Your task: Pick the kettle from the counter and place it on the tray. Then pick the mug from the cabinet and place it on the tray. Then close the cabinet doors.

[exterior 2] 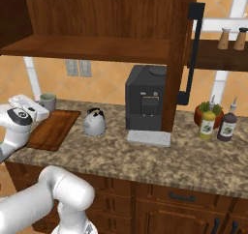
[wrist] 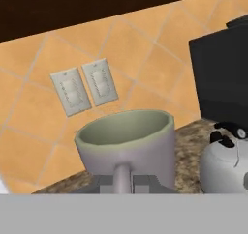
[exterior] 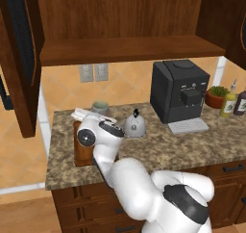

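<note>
One mug [wrist: 127, 148] is seen nearest, its handle clamped between the closed fingers [wrist: 122, 183], held above the far end of the single tray [exterior 2: 53, 128]. One kettle [exterior 2: 95, 122] is stood on the worktop [exterior 2: 145, 155], beside the tray. One coffee machine [exterior 2: 146, 100], one plant pot [exterior 2: 203, 113] and two bottles [exterior 2: 207, 122] are counted; no writing can be read.

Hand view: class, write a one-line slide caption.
End effector shut on the mug's handle, kettle beside it on the granite counter.
</note>
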